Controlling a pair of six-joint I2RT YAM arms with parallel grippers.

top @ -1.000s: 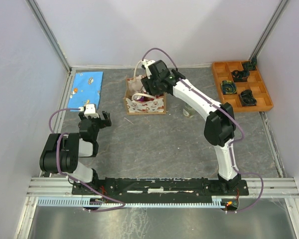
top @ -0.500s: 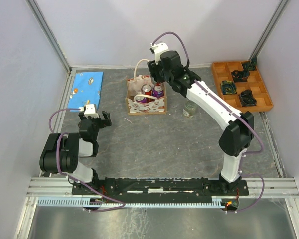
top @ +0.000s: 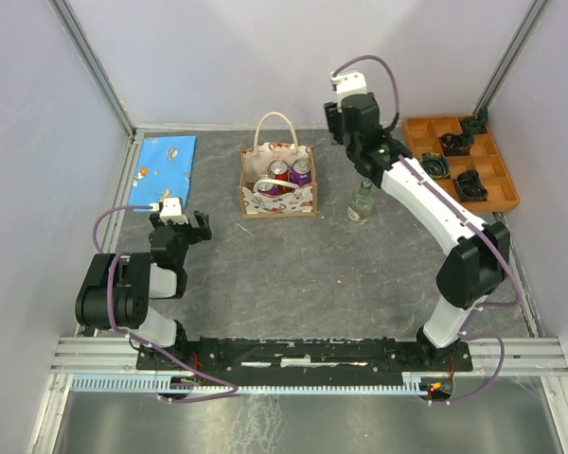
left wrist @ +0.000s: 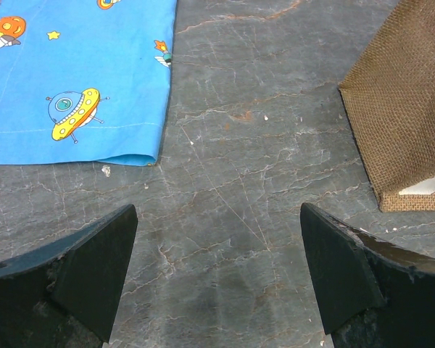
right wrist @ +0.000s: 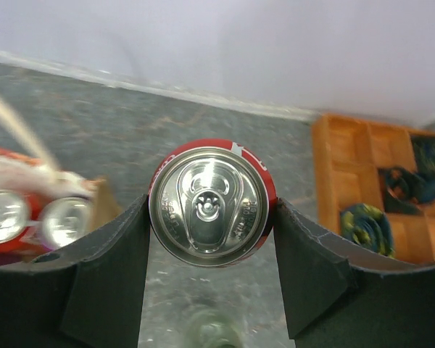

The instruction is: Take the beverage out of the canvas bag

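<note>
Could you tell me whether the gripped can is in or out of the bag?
Out: the right gripper holds the can in the air, right of the bag.

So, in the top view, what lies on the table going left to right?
From the left: blue patterned cloth → canvas bag → small glass bottle → orange compartment tray.

Right arm [top: 426, 189] — white shells on the long links, black joint housings. Left arm [top: 133, 288], same build. A purple cable [top: 394, 95] loops behind each wrist to a small white camera block [top: 348, 83]. Left gripper [left wrist: 217, 209] and right gripper [right wrist: 210, 205] — fingers [left wrist: 87, 268] dark, matte, wedge-shaped, edges scuffed pale. Black base rail [top: 293, 355].
</note>
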